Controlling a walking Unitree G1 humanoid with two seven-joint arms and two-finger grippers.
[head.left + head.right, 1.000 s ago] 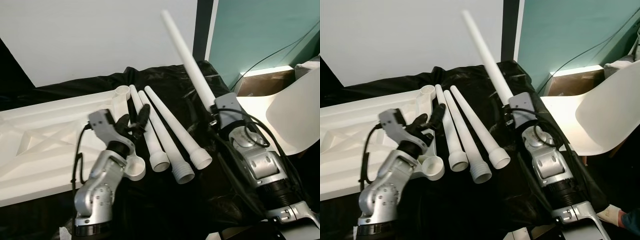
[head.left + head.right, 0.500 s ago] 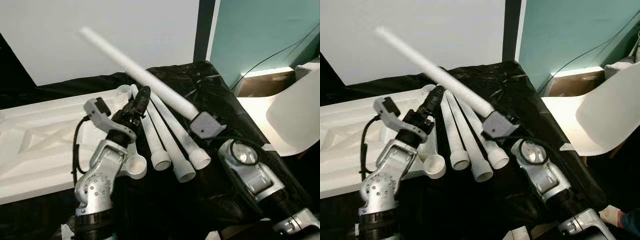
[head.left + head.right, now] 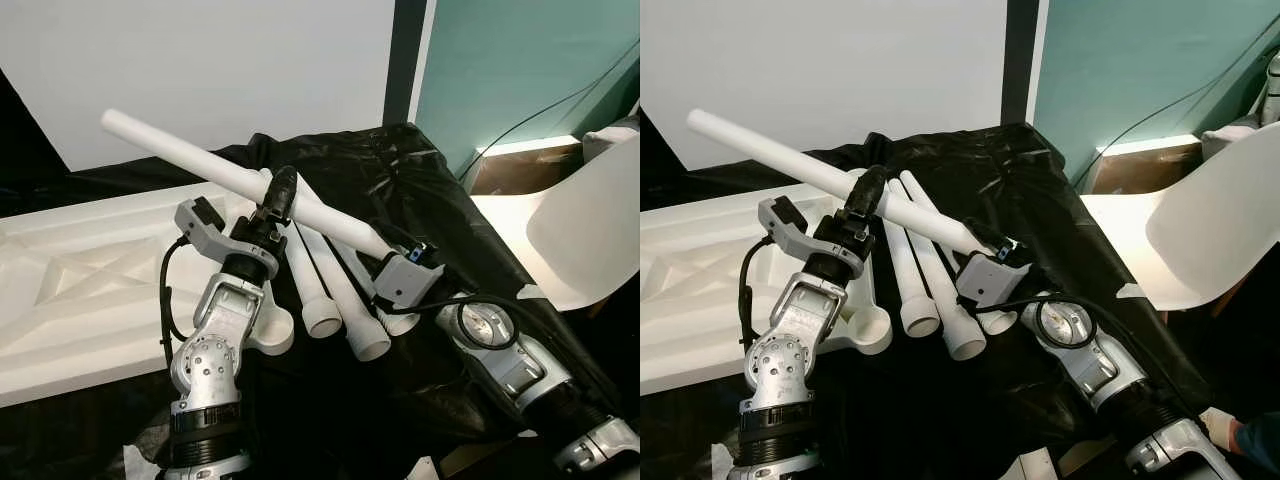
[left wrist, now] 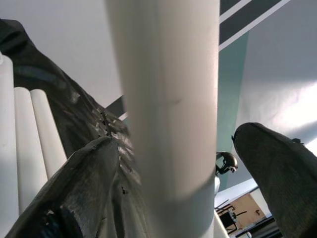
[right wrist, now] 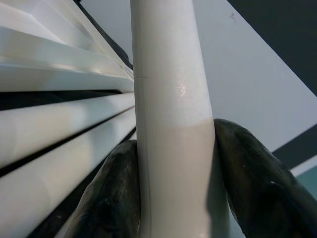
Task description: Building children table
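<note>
**Table leg, held aloft between two grippers**

Right gripper (image 3: 985,252) pinched the white table leg (image 3: 200,165) near its thick end, frame centre. Left gripper (image 3: 281,193) bracketed mid-shaft, fingers (image 4: 79,193) spread, one clear of the shaft. Long axis ran to upper left, above the upturned tabletop (image 3: 70,280); three spare legs (image 3: 315,275) lay beneath.

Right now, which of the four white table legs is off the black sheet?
The raised leg, held slantwise by the right gripper with the left gripper around it; the other three legs lie flat.
</note>
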